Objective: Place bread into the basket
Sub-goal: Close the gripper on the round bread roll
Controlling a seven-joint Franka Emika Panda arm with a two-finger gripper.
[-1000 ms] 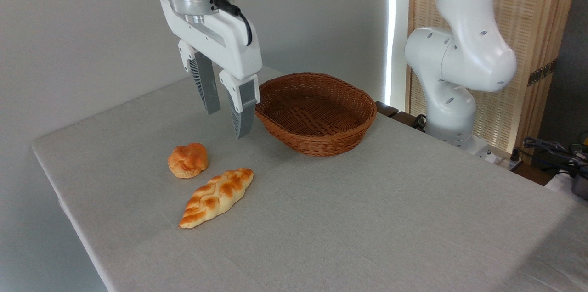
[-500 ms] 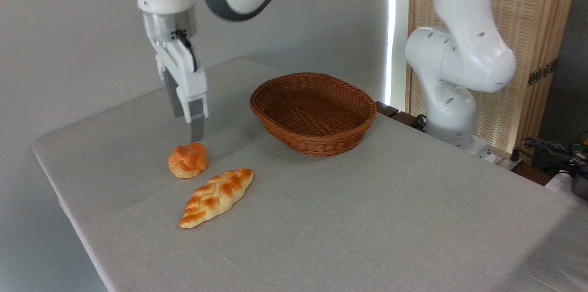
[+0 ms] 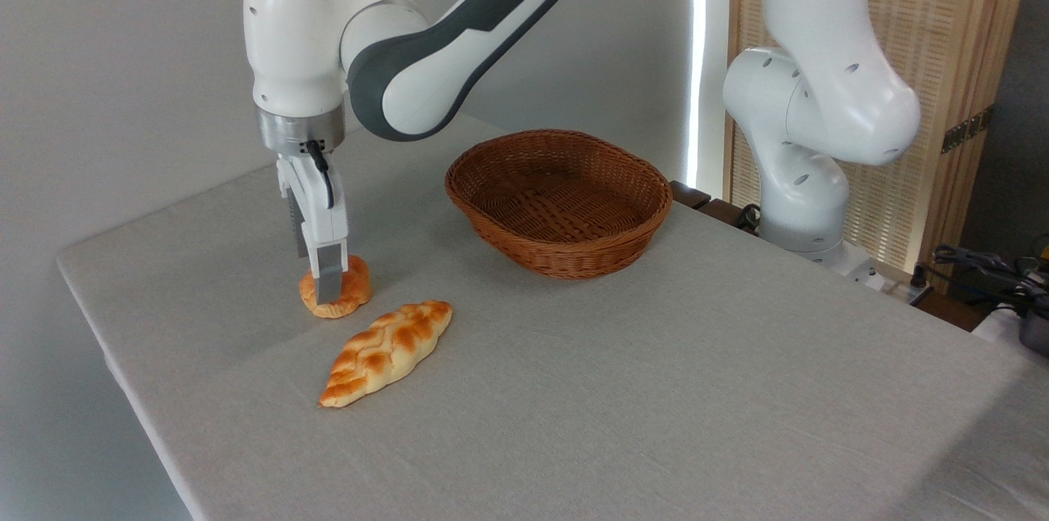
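One knotted bun sits between jaws, grip unclear, near woven basket.

bread sits near the tabletop's left edge, braided loaf just before it, basket toward the back edge.

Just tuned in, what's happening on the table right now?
The arm has its gripper down over the bun, one finger in front of it; whether it has closed is unclear from this edge-on view. The bun sits on the table beside the braided loaf. The basket holds nothing yet.
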